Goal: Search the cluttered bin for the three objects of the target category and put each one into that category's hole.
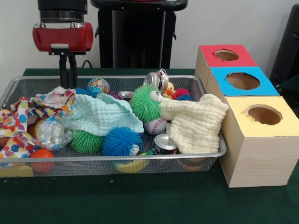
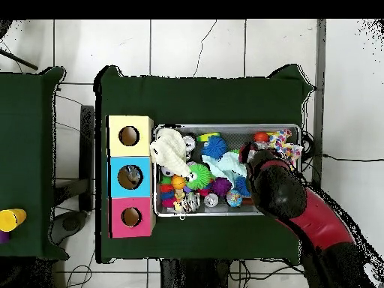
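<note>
**Bin contents and gripper position**

You see the wire bin (image 1: 212,156) on the green bench (image 1: 140,200), filled with mixed items. Two drink cans are visible: one upright at the front (image 1: 164,143), just beside the cream cloth (image 1: 194,123), and one tilted at the back rim (image 1: 154,80). A third can top (image 1: 125,95) shows behind the mint cloth (image 1: 100,115). A green spiky ball (image 1: 145,102), a blue spiky ball (image 1: 121,141) and a baseball (image 1: 155,126) lie between the cloths. A patterned cloth (image 1: 21,119) covers the bin's left end in the front view.

Three wooden boxes stand touching the bin's right side, with holes in red (image 1: 226,55), blue (image 1: 243,80) and yellow (image 1: 264,114) tops.

The gripper (image 1: 68,77) hangs over the bin's back left corner, above the patterned cloth, fingers close together and holding nothing.
</note>
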